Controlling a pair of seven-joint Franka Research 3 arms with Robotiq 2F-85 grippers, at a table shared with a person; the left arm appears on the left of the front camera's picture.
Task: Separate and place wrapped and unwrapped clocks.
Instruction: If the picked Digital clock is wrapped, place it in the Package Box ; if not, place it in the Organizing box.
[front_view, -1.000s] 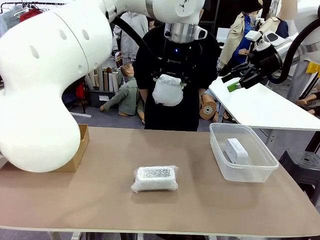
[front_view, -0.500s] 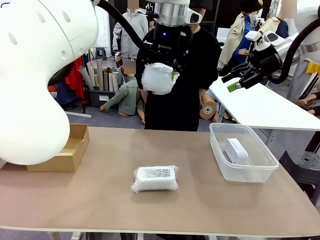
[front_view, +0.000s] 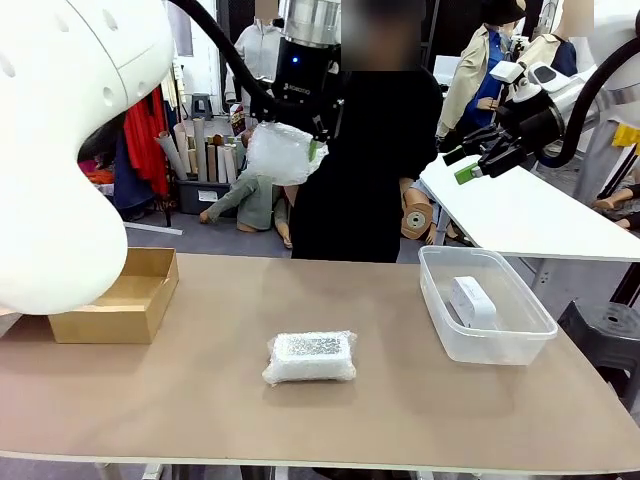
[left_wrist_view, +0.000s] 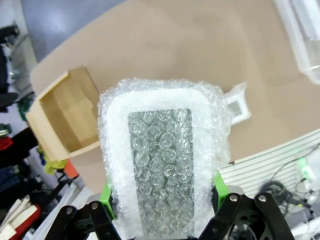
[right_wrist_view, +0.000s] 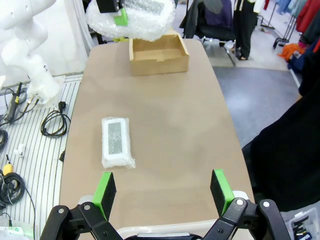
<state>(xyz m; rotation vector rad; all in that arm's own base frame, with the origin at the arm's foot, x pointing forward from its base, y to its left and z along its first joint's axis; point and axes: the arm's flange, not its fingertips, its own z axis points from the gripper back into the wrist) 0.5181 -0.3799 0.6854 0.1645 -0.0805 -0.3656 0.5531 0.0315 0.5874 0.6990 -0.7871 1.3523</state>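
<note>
front: left gripper (front_view: 288, 135) clamps lumpy bubble-wrap bundle (front_view: 283, 153), upper centre, high above bare tabletop (front_view: 200, 400) | second bundle (front_view: 310, 358) mid-table, open room all round | one smooth white block (front_view: 472, 300) in clear tub (front_view: 440, 310), right | right gripper (front_view: 460, 165) spread wide, empty, upper right | left wrist: green pads (left_wrist_view: 106, 195) pinch bundle sides; cardboard box (left_wrist_view: 65, 117) left, at table edge | right wrist: two bundles, one box

Tan tabletop (front_view: 200, 400); white side table (front_view: 520, 215) right; grey floor (front_view: 180, 240); cardboard tubes (front_view: 212, 160) behind.
</note>
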